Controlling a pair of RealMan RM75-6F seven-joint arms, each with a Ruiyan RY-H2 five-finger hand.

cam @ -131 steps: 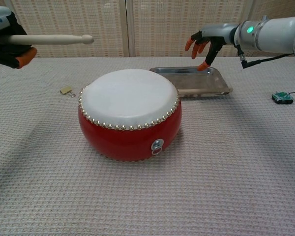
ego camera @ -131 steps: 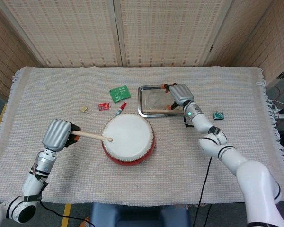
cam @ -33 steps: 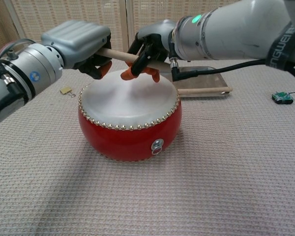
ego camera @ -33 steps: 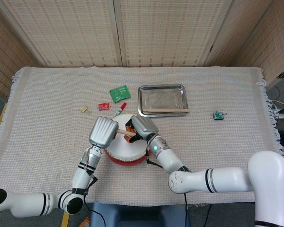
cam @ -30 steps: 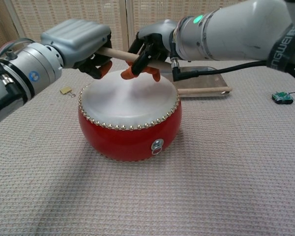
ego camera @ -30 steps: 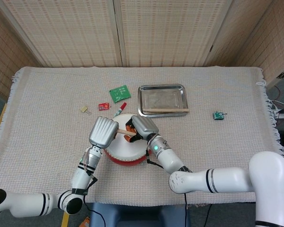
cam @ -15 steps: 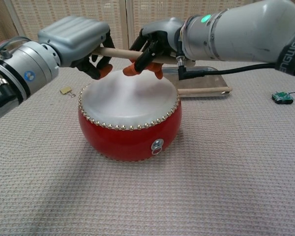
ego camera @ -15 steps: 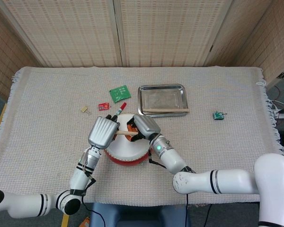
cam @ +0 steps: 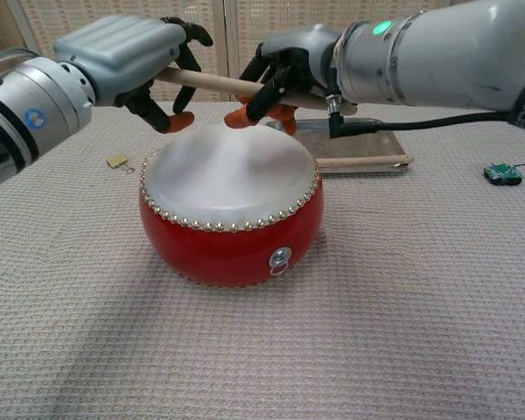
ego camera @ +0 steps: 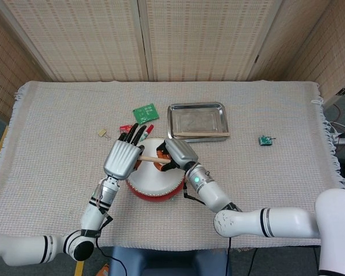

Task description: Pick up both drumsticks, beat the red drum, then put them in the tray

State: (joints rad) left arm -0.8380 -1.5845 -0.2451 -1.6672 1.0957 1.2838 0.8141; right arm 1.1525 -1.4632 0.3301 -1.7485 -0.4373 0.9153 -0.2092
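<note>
Chest view, right hand: the right hand (cam: pixel 284 74), upper centre of the frame, curls its orange-tipped fingers around a pale wooden drumstick (cam: pixel 212 82) and grips it.
Left hand: the left hand (cam: pixel 131 57), upper left, has its fingers spread apart around the same stick's left part; whether any of them touches the stick I cannot tell. This looks like a hand-over, judged from the tray lying on the right hand's side.
Stick axis: roughly level, long axis running left to right, hanging just above the white skin of the round red drum (cam: pixel 232 206).
Stick in head view: the drumstick (ego camera: pixel 149 158) lies across the frame's middle between left hand (ego camera: pixel 122 158) and right hand (ego camera: pixel 178 153), over the drum (ego camera: pixel 152 184).
Second stick: another wooden drumstick (ego camera: pixel 201 134) already lies in the shiny rectangular metal tray (ego camera: pixel 196 107), along its near edge, long axis left to right.
Progress: one stick stowed, one to go, I judge.
</note>
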